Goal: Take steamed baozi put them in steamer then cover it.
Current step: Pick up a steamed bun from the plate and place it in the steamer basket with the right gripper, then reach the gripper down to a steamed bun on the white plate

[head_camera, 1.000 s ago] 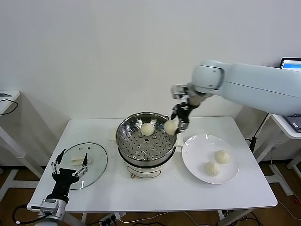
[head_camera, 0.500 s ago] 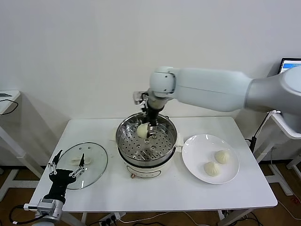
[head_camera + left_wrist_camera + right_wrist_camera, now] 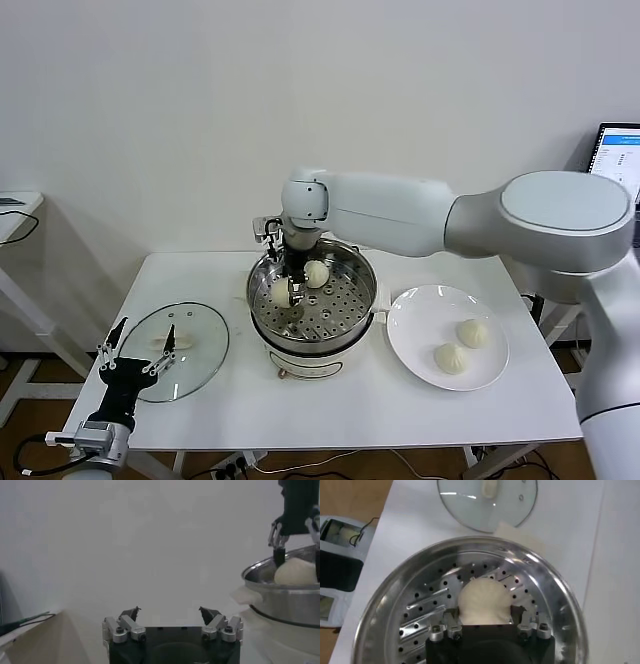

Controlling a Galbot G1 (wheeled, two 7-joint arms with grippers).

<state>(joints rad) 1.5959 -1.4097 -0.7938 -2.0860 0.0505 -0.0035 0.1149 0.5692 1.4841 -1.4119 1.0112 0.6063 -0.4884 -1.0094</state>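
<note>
Head view: The right claw (image 3: 287, 297) is lowered inside the steamer (image 3: 262, 290) at its left half, pinching a baozi (image 3: 281, 296) just above or on the perforated tray; contact with the tray cannot be confirmed. A second baozi (image 3: 316, 273) is seen resting on the tray toward the back, just beside the claw. The steamer stands at the middle of the white surface (image 3: 330, 410). To its right a white plate (image 3: 420, 310) is noted, carrying two more baozi, one (image 3: 472, 333) nearer the back and one (image 3: 450, 357) nearer the front, close together but apart. To the steamer's left a glass lid (image 3: 205, 345) lies flat on the surface. The left claw (image 3: 135, 362) is held raised at the front left corner, over the near edge of the lid, with its fingers spread and nothing between them.

Left wrist view: The left claw (image 3: 170, 614) is seen with its two fingertips well apart and empty. Farther off, the steamer's steel rim (image 3: 280, 577) is visible, with the held baozi (image 3: 296, 571) showing above it between the right claw's dark fingers (image 3: 278, 555).

Right wrist view: The right claw (image 3: 486, 616) is seen closed on the held baozi (image 3: 484, 599), which sits between the fingers over the perforated tray (image 3: 427, 605). Beyond the steamer's rim the glass lid (image 3: 470, 505) lies on the surface with its white handle (image 3: 491, 487) upward.
</note>
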